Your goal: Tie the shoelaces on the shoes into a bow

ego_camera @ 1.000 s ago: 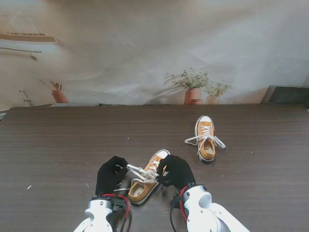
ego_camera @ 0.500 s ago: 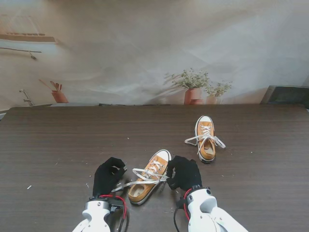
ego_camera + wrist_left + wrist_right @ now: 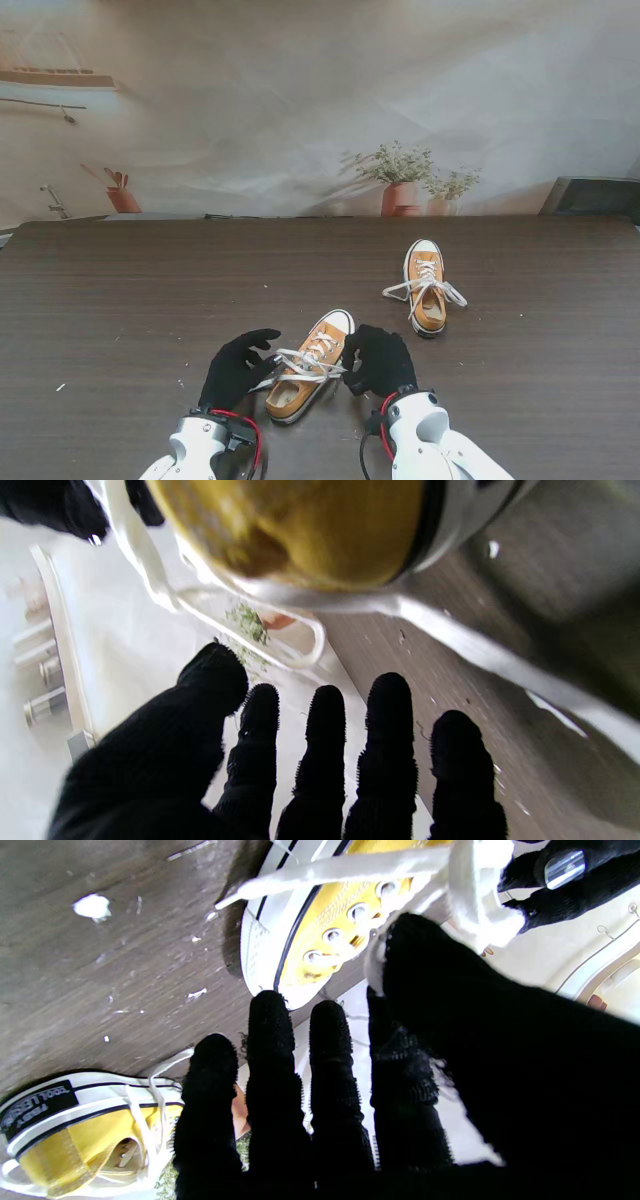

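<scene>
Judging by the lower middle of the stand view, the bow on the near shoe [image 3: 305,368] is unfinished: its white laces [image 3: 300,362] lie crossed and loose over the tongue, with one small loop showing in the left wrist view. The left robot hand [image 3: 237,368] sits just left of that shoe, fingers spread and straight, gripping nothing. The right robot hand [image 3: 380,360] is touching the shoe's right side; whether it pinches a lace I cannot tell, though lace runs by its thumb. Farther up, right of centre on the bench [image 3: 120,290], the second shoe [image 3: 427,286] lies with laces tied in a bow, its loops out to the sides. Count: two shoes, two robot hands, two potted plants [image 3: 398,176] behind.
</scene>
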Action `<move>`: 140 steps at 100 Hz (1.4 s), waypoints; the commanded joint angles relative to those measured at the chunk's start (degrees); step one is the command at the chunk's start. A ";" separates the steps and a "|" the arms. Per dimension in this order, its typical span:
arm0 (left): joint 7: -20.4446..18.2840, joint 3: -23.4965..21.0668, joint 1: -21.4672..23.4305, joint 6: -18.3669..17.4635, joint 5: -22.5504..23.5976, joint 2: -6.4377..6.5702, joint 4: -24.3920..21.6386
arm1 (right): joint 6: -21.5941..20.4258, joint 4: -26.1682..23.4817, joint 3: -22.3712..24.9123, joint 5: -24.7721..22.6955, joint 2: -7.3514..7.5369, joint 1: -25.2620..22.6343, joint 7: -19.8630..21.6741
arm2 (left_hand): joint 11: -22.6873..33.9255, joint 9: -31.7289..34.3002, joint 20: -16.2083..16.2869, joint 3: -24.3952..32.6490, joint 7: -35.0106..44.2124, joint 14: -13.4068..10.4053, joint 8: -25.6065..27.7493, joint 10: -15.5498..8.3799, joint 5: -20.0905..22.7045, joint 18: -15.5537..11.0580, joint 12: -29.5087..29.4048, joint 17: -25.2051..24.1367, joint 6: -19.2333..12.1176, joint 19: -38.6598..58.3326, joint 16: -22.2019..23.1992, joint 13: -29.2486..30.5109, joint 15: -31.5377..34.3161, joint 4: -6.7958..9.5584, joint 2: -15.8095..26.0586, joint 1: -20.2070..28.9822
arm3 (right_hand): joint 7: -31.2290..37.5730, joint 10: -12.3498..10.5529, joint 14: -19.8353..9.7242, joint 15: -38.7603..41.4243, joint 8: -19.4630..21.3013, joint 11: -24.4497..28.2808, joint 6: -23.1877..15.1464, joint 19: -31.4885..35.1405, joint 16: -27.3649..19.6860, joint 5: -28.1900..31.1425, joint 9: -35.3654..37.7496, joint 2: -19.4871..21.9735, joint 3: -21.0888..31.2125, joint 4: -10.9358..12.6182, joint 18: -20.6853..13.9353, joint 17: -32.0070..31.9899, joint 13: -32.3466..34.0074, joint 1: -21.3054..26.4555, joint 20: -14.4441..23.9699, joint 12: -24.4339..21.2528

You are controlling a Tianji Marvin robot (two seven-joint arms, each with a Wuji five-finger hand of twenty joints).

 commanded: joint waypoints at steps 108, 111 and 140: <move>0.65 3.74 -3.10 4.99 2.74 0.14 1.67 | -1.30 0.79 -0.82 0.21 0.15 0.57 1.10 | -6.14 11.42 -0.08 -11.59 19.83 0.59 8.96 0.37 14.50 1.39 13.61 4.41 -0.20 1.86 1.79 3.48 1.93 -1.12 3.70 17.93 | 1.30 -1.06 0.26 0.67 2.29 0.36 -1.86 1.64 0.14 1.97 1.95 -0.99 5.90 0.35 0.43 0.30 1.32 3.09 -0.85 0.70; 1.22 3.60 -3.04 4.89 2.93 0.04 1.86 | -1.23 0.82 -0.89 0.13 0.16 0.61 1.10 | -6.71 12.23 -0.26 -7.31 20.28 0.63 8.40 0.21 14.91 1.63 13.99 4.58 -0.11 1.86 1.70 3.66 1.92 -2.08 2.23 16.08 | 1.30 -1.04 0.27 0.67 2.29 0.35 -1.86 1.65 0.14 1.97 1.92 -0.98 5.87 0.32 0.47 0.29 1.32 3.00 -0.86 0.70; 2.66 2.72 -2.50 4.82 1.81 -0.49 2.15 | 0.35 1.02 -1.10 -1.42 0.11 0.56 0.11 | -7.78 13.95 -0.37 -3.10 21.18 1.20 8.35 0.06 15.29 2.25 15.13 4.65 1.20 1.93 1.69 3.80 1.97 -3.36 0.95 14.71 | 1.58 -1.11 0.53 0.81 2.41 0.65 0.19 1.75 0.18 1.88 2.58 -1.23 6.32 0.18 0.53 0.41 1.59 3.94 -0.89 0.78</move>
